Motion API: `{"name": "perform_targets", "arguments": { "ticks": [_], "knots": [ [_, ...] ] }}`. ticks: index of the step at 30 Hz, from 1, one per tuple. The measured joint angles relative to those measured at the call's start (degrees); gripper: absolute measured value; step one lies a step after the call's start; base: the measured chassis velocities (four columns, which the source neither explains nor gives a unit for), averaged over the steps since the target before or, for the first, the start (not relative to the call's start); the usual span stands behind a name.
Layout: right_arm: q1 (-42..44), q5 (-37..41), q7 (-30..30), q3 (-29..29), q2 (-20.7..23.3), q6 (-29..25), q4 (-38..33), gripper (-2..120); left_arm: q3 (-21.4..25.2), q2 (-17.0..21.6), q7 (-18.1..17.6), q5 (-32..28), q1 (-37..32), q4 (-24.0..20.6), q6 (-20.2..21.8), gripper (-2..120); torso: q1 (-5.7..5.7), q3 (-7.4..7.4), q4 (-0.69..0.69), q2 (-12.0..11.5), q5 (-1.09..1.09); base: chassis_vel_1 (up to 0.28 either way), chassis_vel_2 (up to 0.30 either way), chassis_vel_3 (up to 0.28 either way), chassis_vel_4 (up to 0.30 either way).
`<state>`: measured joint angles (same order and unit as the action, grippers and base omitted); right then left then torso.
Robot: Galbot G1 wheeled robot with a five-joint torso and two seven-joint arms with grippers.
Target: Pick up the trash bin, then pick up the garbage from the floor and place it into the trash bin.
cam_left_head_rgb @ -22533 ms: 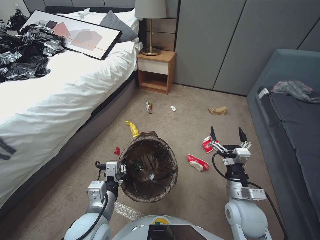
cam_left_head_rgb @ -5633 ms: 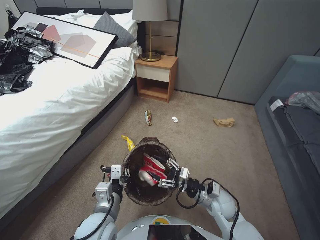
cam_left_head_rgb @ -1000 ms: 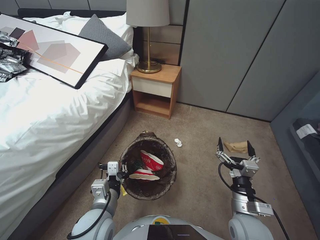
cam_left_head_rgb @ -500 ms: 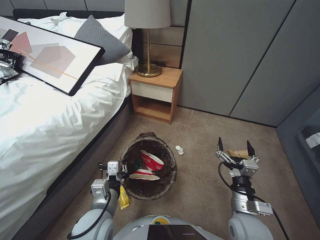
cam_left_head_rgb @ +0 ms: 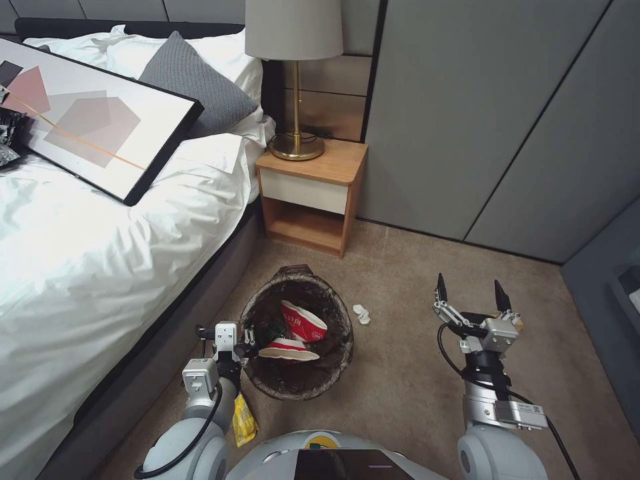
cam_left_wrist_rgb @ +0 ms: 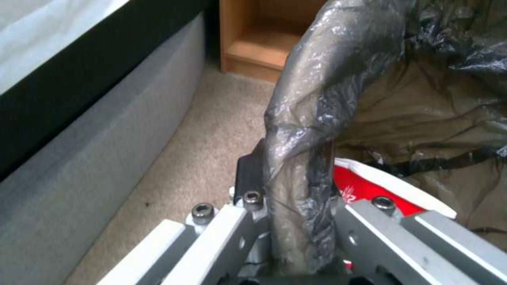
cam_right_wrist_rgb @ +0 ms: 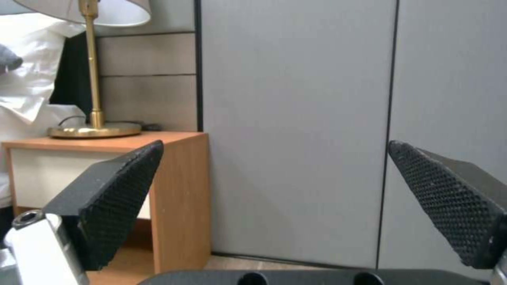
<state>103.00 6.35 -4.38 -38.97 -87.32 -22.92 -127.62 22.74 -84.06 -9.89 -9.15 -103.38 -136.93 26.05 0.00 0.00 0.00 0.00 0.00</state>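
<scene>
Nearest to the robot, the left gripper [cam_left_head_rgb: 245,341] is clamping the rim of the trash bin [cam_left_head_rgb: 333,373] on its left side; in the left wrist view the fingers [cam_left_wrist_rgb: 248,186] are pinching the folded dark liner bag [cam_left_wrist_rgb: 306,130] between them. The trash bin is being held just above the carpet [cam_left_head_rgb: 400,400], close beside the bed [cam_left_head_rgb: 100,280], and two crushed red-and-white cups [cam_left_head_rgb: 303,320] are lying inside it. A yellow wrapper [cam_left_head_rgb: 243,420] is lying on the carpet below the left gripper, partly covered by the left arm, so its full shape is hard to tell.

On the other side, the right gripper [cam_left_head_rgb: 470,293] is hovering over bare carpet with its jaws spread wide and nothing between them; in the right wrist view it is facing the grey wall panels [cam_right_wrist_rgb: 296,118] and the nightstand [cam_right_wrist_rgb: 174,190].

A little farther, a small white tissue [cam_left_head_rgb: 361,313] is lying on the carpet just beyond the far right edge of the bin. It lies to the left of the right gripper and near the same depth, between the bin and that gripper. Since the left gripper is busy with the bin, the right gripper is the free one, and I judge that it would need to go left and down. The tissue is too small to show any long axis.
</scene>
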Motion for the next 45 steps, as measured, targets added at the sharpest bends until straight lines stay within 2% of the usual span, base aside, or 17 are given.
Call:
{"name": "perform_targets", "arguments": {
  "ticks": [19,32,37,39,40,43,45],
  "knots": [
    [-1.3,0.3,-0.2,-1.1,0.3,0.0,0.6,100,-0.1,0.0,0.0,0.0,0.1,0.0,0.0,0,0.0,0.0,0.0,0.0,0.0,-0.097,0.096,0.098,-0.092],
    [-6.6,-3.5,-4.3,-4.8,1.9,-0.5,1.9,100,-0.1,0.0,0.0,0.0,0.0,0.0,0.0,0,0.0,0.0,0.0,0.0,0.0,-0.033,0.031,0.031,-0.031],
    [-9.6,-3.7,-7.0,-6.6,3.3,3.7,2.4,100,-0.1,-0.1,0.0,0.1,-0.1,0.0,0.0,0,0.0,0.0,0.0,0.0,0.0,0.0,0.0,0.0,0.0],
    [-12.0,-2.0,-8.9,-7.7,4.5,8.4,4.0,100,-0.2,-0.1,0.0,0.3,-0.2,0.0,0.0,0,0.0,0.0,0.0,0.0,0.0,0.0,0.0,0.0,0.0],
    [-12.0,-2.0,-8.9,-7.7,4.5,8.4,4.0,100,-0.2,-0.1,0.0,0.3,-0.2,0.0,0.0,0,0.0,0.0,0.0,0.0,0.0,0.0,0.0,0.0,0.0],
    [-14.8,4.4,-11.2,-8.4,6.1,16.7,8.0,100,-0.3,-0.1,0.0,0.6,-0.4,-0.1,0.0,0,0.0,0.0,0.01,0.0,0.01,0.0,0.0,0.0,0.0],
    [-15.3,6.4,-11.6,-8.5,6.5,18.8,9.0,100,-0.3,0.0,0.0,0.6,-0.5,-0.2,0.0,0,0.0,0.0,0.0,0.0,0.01,0.0,0.0,0.0,0.0]
  ]
}}
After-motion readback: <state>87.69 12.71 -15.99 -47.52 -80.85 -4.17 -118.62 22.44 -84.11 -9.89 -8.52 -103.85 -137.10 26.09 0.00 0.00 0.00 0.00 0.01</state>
